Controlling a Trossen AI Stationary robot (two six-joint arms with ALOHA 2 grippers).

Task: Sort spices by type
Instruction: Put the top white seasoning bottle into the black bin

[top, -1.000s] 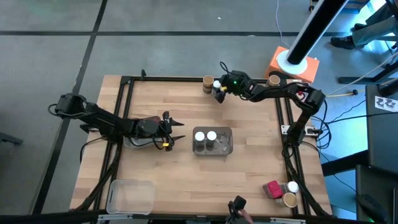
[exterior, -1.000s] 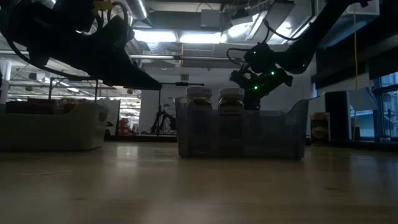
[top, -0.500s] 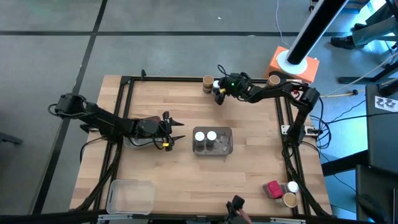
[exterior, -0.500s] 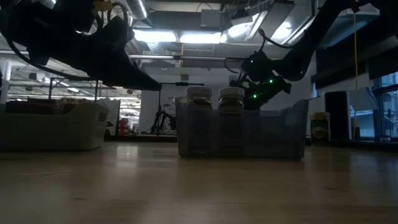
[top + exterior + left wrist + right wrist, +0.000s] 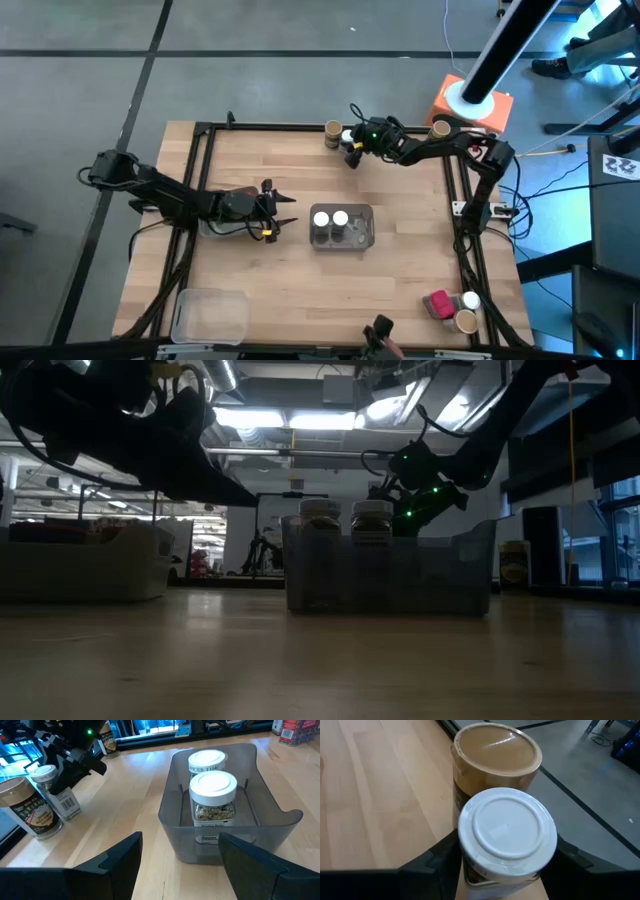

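At the table's far edge a white-lid spice jar (image 5: 348,134) stands upright next to a tan-lid jar (image 5: 333,131). My right gripper (image 5: 351,141) is at the white-lid jar (image 5: 507,832), one finger on each side of it; the tan-lid jar (image 5: 496,750) stands just beyond. At mid-table a clear tray (image 5: 370,240) holds two white-lid jars (image 5: 215,785). Left of that tray my left gripper (image 5: 285,208) hangs open with nothing between its fingers, pointing at the tray. My right gripper has the white-lid jar between its two fingers, which lie against opposite sides of the body just under the lid (image 5: 472,870). The fingers (image 5: 437,857) come from the table's right, slanting down. The jar stands upright on the table by its base.
An empty clear tray (image 5: 210,312) sits at the near left corner. At the near right corner lie a red packet (image 5: 436,304), a white-lid jar (image 5: 471,299) and a tan-lid jar (image 5: 465,320). Another tan-lid jar (image 5: 440,126) stands far right, by an orange block (image 5: 472,100).
My right gripper has sunk a little, coming down around the white-lid jar. The jars have stayed where they were.
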